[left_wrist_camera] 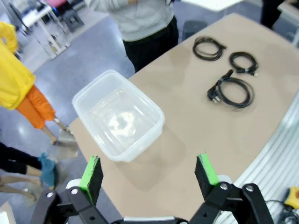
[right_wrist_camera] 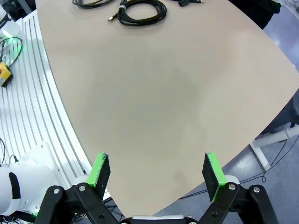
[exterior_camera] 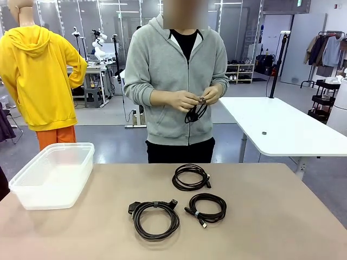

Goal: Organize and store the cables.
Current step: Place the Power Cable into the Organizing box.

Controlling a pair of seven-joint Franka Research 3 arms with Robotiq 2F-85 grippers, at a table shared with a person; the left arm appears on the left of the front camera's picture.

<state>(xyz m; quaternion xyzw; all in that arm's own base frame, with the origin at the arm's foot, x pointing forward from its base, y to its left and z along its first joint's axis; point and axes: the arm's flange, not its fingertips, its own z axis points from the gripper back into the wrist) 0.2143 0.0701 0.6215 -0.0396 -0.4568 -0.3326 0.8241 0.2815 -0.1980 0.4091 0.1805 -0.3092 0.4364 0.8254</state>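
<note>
Left gripper: green-padded fingers spread wide, nothing between them, hanging above the left edge of the table, short of a clear plastic tub (empty, sitting at that edge). Right gripper: fingers likewise spread, holding nothing, above bare tabletop toward the right edge. Three black cables lie coiled mid-table, apart from one another. Large coil is nearest the robot's edge and has a chunky plug. Small coil is just beside it on the right. Third coil lies beyond both, toward the far edge. Person stands at the far edge, both hands at waist height holding a fourth cable, its loops hanging below the fingers.
</note>
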